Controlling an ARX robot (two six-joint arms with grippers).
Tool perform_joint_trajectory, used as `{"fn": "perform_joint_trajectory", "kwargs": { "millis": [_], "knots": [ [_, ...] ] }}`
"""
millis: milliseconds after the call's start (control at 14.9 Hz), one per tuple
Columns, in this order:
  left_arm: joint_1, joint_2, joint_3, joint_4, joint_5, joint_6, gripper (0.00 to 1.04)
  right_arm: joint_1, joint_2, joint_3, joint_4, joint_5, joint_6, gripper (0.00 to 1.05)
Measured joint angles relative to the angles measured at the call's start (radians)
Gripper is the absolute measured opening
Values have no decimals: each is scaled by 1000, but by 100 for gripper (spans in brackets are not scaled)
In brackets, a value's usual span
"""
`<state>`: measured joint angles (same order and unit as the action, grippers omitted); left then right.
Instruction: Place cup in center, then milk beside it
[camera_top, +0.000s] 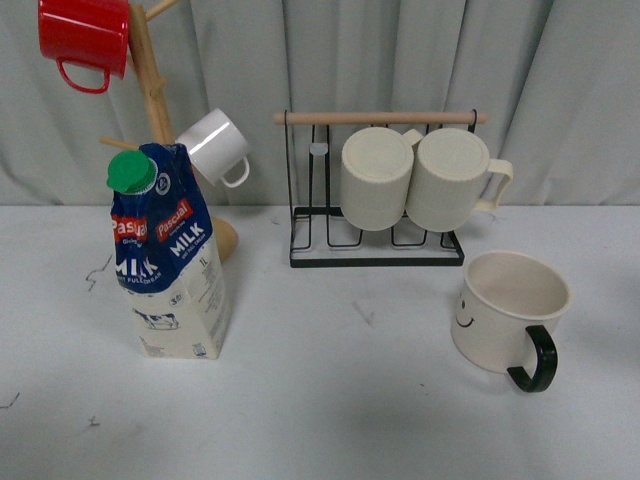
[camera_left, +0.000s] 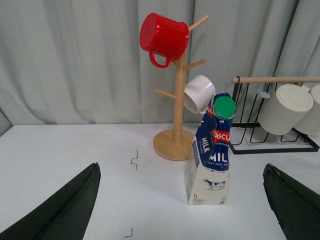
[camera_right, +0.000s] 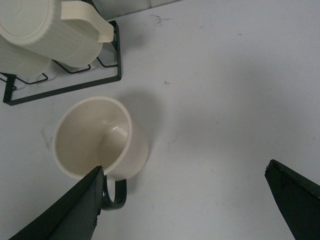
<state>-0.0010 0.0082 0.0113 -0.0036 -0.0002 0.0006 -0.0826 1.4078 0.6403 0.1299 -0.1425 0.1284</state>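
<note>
Neither step done: the cup (camera_top: 505, 310) stands near the right edge of the table (camera_top: 330, 400), the milk (camera_top: 172, 260) near the left; left gripper (camera_left: 181, 165) and right gripper (camera_right: 185, 166) both gape empty

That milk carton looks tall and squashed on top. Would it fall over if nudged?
Probably tips easily: the milk carton is tall on a small base, and its top leans toward the green cap. Its creased upper half suggests soft walls that may buckle under a hard squeeze.

Red mug (camera_top: 85, 40) and white mug (camera_top: 215, 145) hang on the wooden tree (camera_top: 150, 85).
</note>
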Motion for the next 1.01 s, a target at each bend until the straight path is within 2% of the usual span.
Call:
{"fn": "perform_joint_trajectory", "kwargs": {
  "millis": [471,739,1008],
  "knots": [
    [0,0,0,0,0,0,98,144,372,390,-238,31,164,98],
    [0,0,0,0,0,0,98,201,494,478,-301,81,220,98],
    [0,0,0,0,0,0,98,208,562,516,-331,111,248,98]
  ]
}}
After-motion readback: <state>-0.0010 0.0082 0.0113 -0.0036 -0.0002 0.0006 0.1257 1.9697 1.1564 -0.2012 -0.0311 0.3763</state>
